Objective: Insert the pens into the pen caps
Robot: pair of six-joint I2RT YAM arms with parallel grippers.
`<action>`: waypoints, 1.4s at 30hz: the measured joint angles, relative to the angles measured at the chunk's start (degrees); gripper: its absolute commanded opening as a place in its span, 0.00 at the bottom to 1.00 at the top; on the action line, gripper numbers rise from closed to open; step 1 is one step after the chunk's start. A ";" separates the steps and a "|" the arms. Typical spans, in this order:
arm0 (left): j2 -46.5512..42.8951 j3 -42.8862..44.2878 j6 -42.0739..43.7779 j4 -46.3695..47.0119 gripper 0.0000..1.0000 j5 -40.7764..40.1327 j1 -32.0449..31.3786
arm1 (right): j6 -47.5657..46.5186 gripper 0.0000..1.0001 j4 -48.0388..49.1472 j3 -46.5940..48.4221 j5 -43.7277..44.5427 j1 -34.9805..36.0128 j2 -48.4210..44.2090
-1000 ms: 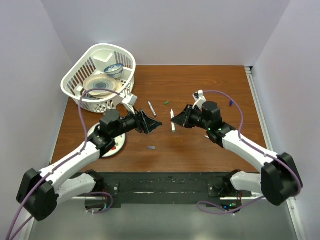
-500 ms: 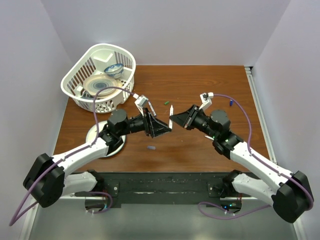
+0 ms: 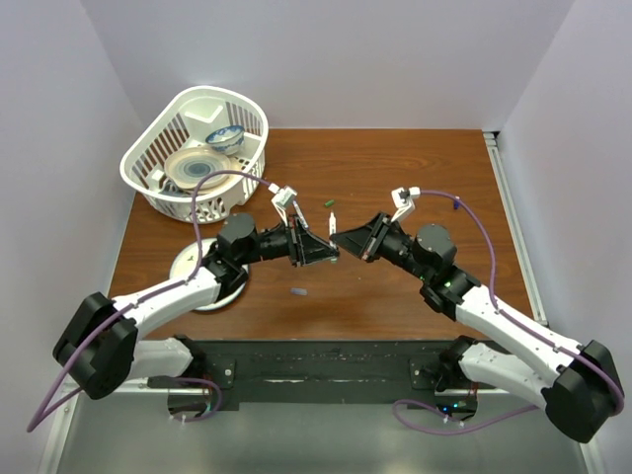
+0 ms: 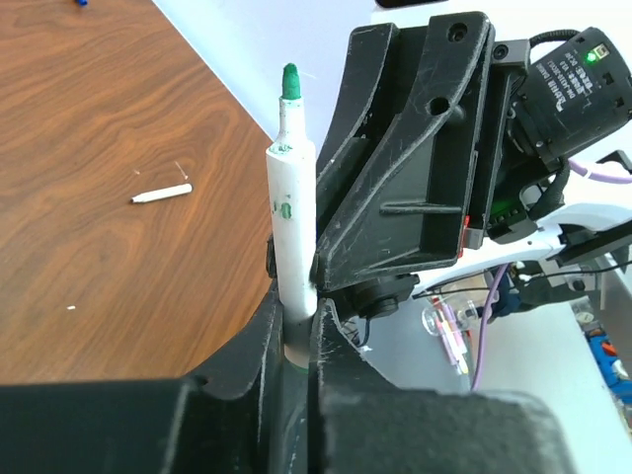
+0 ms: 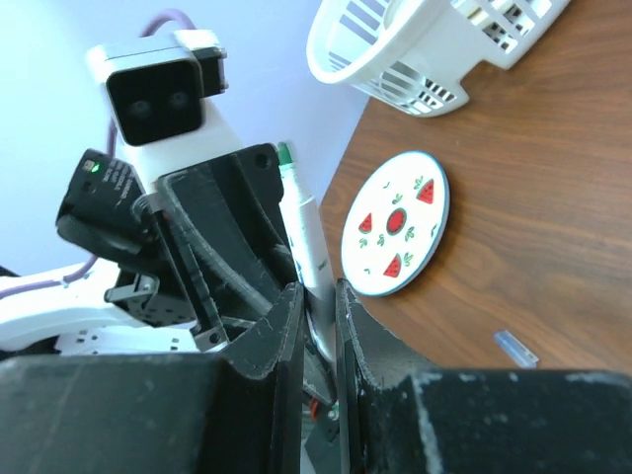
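The green-tipped pen (image 4: pixel 292 197) is held clear of the surface (image 3: pixel 415 168), over its middle, uncapped. Its lower end is pinched by the left jaws and, just beside them, by the right jaws too, so both sets are pressed onto one barrel. A handover or regrasp is judged to be in hand; capping is not yet begun. The green cap (image 3: pixel 327 202) is seen lying on the surface just beyond the pen. Next, one grip is to be let go, the cap fetched, and its mouth lined up squarely with the tip before any push
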 measured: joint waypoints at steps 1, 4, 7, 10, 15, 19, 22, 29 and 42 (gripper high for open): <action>0.09 0.00 -0.35 0.02 0.00 0.17 0.15 | -0.28 0.14 0.07 0.00 -0.09 0.00 0.00; -0.02 -0.11 -0.92 0.17 0.00 0.63 0.17 | -1.33 0.34 -0.04 0.13 -0.94 -0.07 0.00; -0.90 -0.33 -0.81 0.55 0.00 1.57 -0.02 | -2.10 0.36 -1.55 1.11 -1.73 0.28 0.02; -3.26 -0.61 -0.28 -0.13 0.00 1.97 -0.22 | -3.41 0.36 -2.99 2.82 -2.64 0.74 0.02; -5.70 -0.63 1.42 -1.77 0.00 2.91 -0.22 | -6.73 0.35 -5.84 6.19 -4.11 1.14 0.24; -5.73 -0.63 2.49 -3.61 0.00 5.29 -0.28 | -9.31 0.31 -8.20 8.92 -4.22 1.07 1.36; -5.73 -0.63 3.10 -4.83 0.00 6.03 -0.33 | -10.86 0.01 -8.85 10.08 -4.66 1.01 2.36; -5.70 -0.61 3.87 -6.34 0.54 6.54 -0.28 | -13.03 0.00 -9.92 10.78 -5.95 0.96 3.08; -3.80 1.18 2.25 -1.53 0.00 7.93 -0.52 | -9.07 0.06 -5.44 8.31 -6.36 0.90 1.22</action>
